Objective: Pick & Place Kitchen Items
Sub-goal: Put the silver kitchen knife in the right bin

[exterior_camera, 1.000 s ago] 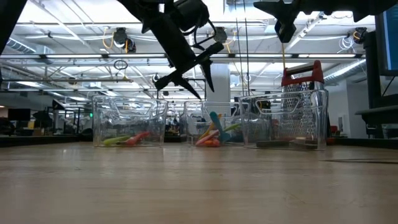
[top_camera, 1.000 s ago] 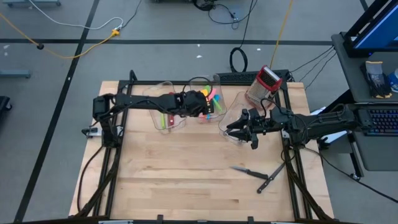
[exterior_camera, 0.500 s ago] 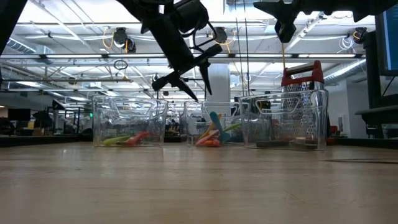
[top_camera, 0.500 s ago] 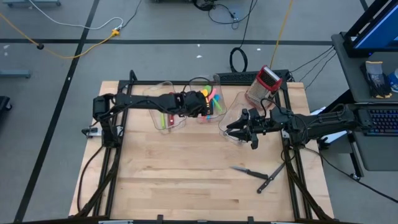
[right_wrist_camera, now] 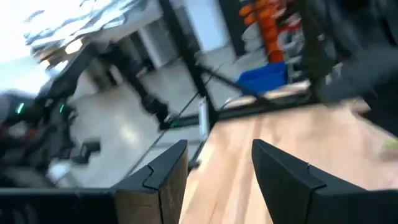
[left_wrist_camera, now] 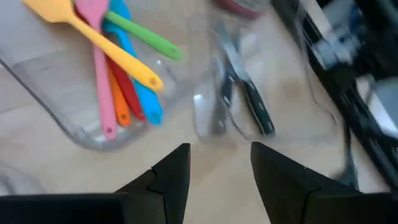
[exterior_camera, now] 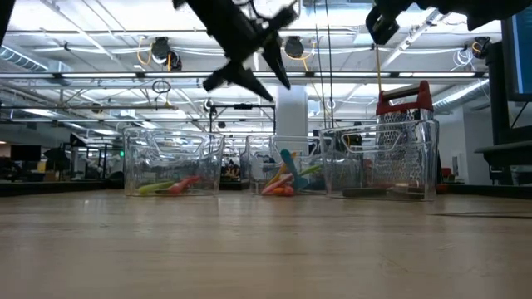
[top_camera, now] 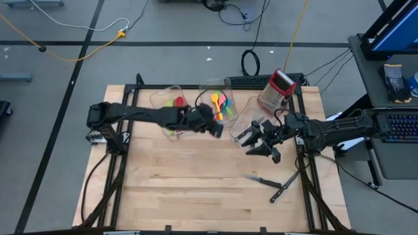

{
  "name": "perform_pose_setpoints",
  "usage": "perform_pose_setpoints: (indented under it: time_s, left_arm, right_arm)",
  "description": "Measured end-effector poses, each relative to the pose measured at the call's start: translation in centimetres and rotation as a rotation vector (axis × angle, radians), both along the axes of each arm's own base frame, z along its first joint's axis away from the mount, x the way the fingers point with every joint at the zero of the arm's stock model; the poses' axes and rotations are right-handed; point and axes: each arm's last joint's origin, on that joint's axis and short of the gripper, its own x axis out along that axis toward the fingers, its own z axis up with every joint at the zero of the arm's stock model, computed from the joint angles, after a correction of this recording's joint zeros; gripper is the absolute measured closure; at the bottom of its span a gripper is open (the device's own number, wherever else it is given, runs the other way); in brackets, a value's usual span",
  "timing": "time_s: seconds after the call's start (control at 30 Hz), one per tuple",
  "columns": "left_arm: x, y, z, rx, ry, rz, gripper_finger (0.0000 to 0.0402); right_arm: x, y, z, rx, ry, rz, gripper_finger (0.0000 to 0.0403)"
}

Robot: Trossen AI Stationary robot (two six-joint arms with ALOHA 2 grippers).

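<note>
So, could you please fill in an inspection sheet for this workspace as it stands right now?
Surface: wooden table, mostly bare at the front.
Job's things: coloured utensils in the middle bin; more in the left bin; two knives loose on the table.
Clutter: box grater at the back right.
Grippers: left gripper open, empty; right gripper open, empty.
Cables: cables on the floor.
Surroundings: keyboard at the right.
</note>
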Motion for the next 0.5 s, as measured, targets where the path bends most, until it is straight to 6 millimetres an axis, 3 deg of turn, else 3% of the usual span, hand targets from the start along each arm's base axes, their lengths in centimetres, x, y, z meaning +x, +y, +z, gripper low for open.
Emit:
perform_pose_setpoints:
  time_s: [0.2, 0.37, 0.5]
  left_arm:
    - [-1.5, -4.9, 2.2, 0.113, -0.007, -0.123, 0.0229]
    - [-2.6, -8.4, 2.8, 0.206, 0.018, -0.25, 0.0229]
    - [-3.1, -10.3, 3.2, 0.162, -0.026, -0.222, 0.0229]
  right_arm:
    - [-0.6, 1.7, -0.3, -0.041, 0.032, 0.124, 0.0232]
    - [-1.2, 4.1, -0.5, -0.071, 0.04, 0.212, 0.0232]
    - [-1.8, 6.1, -0.7, -0.117, 0.03, 0.245, 0.0232]
